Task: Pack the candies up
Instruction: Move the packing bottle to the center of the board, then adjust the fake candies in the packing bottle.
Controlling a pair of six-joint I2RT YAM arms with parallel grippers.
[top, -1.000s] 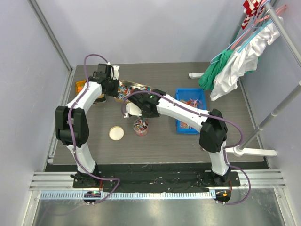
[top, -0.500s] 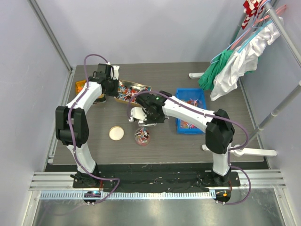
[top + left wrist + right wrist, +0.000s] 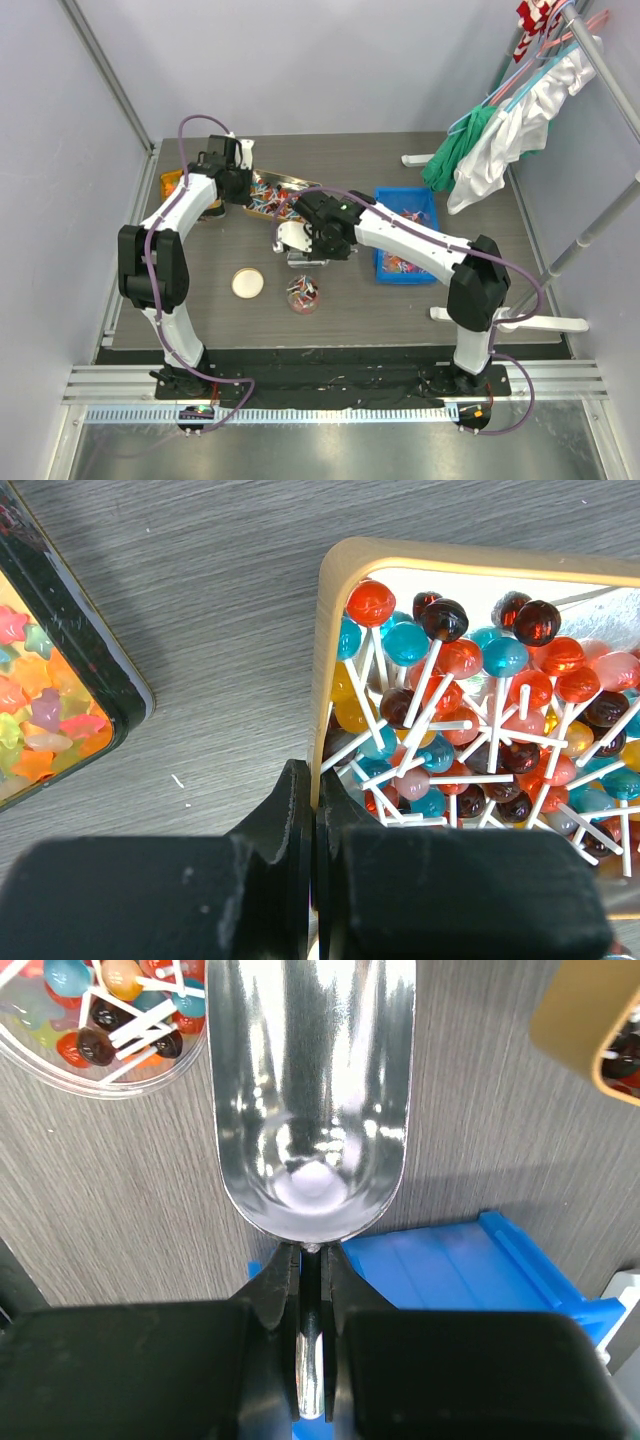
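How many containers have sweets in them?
4: clear cup in front, gold lollipop tray at the back, black tray of star gummies to its left, blue bin on the right.

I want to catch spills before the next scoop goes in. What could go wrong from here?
1. The lollipops lie with their sticks tangled in the tray, so the empty scoop in the right gripper may drag a clump over the side.
2. The left gripper pinches only the tray's edge; a push could swing the tray.
3. The small cup stands free near the scoop and could be knocked over.
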